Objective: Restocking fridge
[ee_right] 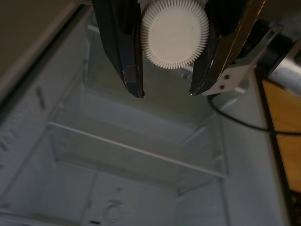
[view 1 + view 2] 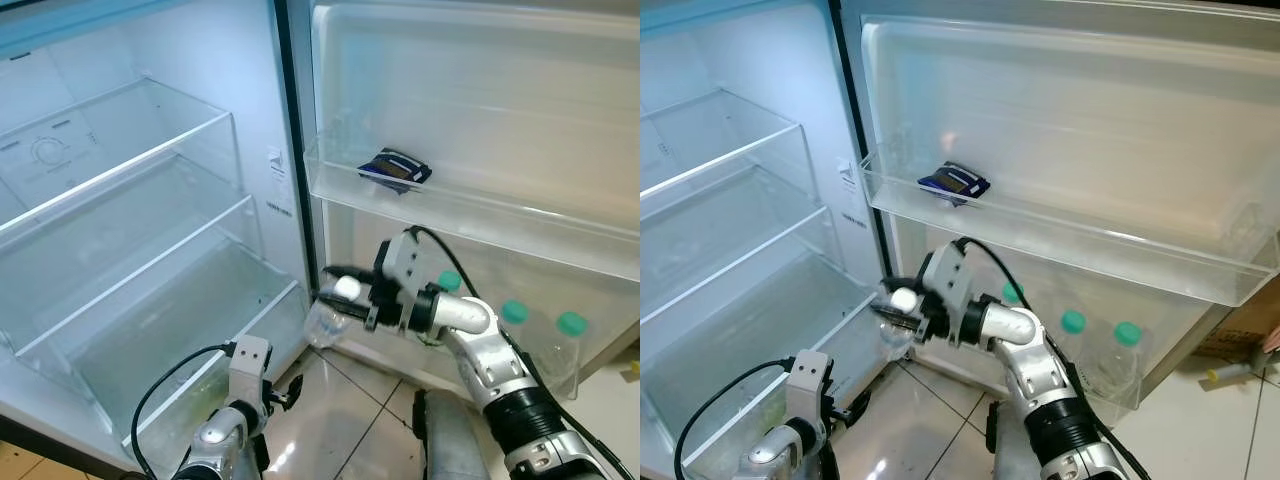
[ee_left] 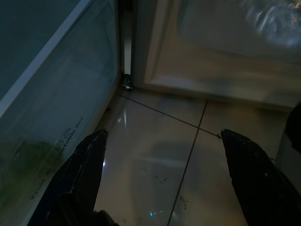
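Restock is partly done: three green-capped clear plastic bottles (image 2: 515, 330) are standing in the lower door bin and a dark blue packet (image 2: 394, 168) is lying on the upper door shelf (image 2: 520, 215). Right gripper (image 2: 338, 288), fingers clamped on a white-capped clear plastic bottle (image 2: 335, 305), is holding it at the fridge opening, near the glass compartment shelves (image 2: 150, 250). Left gripper (image 3: 160, 160) is hanging low over the tiled floor (image 3: 155, 141), fingers spread, holding nothing.

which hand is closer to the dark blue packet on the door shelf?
Right. The right hand holds a white-capped bottle just below the dark blue packet on the door shelf. The left hand hangs open near the floor.

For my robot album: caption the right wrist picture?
Right tool grips a white-capped bottle facing fridge shelves.
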{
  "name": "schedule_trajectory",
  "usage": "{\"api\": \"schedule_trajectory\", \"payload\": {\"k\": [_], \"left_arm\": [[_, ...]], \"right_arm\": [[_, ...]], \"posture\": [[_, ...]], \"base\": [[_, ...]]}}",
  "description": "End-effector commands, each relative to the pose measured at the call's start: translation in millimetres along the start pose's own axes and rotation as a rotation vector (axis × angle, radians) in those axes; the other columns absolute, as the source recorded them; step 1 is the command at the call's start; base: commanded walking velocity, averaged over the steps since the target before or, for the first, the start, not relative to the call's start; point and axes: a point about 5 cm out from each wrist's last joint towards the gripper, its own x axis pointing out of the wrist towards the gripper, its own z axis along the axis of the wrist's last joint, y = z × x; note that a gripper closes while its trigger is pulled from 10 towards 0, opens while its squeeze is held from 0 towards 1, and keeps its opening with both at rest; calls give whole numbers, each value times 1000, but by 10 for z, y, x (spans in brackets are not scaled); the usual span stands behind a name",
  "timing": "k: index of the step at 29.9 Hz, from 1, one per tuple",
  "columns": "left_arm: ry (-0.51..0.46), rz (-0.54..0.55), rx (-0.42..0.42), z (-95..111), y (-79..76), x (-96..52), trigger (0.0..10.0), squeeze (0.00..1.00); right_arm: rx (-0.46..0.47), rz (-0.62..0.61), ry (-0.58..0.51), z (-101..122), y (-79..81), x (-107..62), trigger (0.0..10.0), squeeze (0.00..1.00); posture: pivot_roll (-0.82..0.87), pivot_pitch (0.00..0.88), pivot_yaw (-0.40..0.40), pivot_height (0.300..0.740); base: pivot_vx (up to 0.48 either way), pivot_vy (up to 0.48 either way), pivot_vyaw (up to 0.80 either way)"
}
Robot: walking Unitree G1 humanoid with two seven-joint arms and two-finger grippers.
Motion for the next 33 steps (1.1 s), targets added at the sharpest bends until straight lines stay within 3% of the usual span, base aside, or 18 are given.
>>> {"api": "schedule_trajectory", "payload": {"k": [1, 13, 22, 28, 33], "left_arm": [[14, -14, -2, -48, -45, -5, 10000, 0], [19, -17, -3, -69, -58, -11, 10000, 0], [20, -19, -1, -69, -49, -17, 10000, 0], [18, -19, 0, -65, -47, -16, 10000, 0], [15, -21, 0, -61, -53, -13, 10000, 0]], "right_arm": [[-58, 36, -1, 48, 50, 33, 10000, 0], [-176, 36, 84, -11, 94, 58, 10000, 0], [-306, -144, 37, 178, -115, 94, 10000, 0], [-331, -200, 30, 204, -175, 98, 10000, 0], [-314, -254, 65, 95, -188, 137, 10000, 0]], "posture": [[-134, 16, -2, 455], [-132, 18, -1, 455], [-130, 19, 1, 455], [-128, 18, 0, 455], [-127, 21, -2, 455]], "base": [[0, 0, 0], [0, 0, 0], [0, 0, 0], [0, 0, 0], [0, 0, 0]]}}
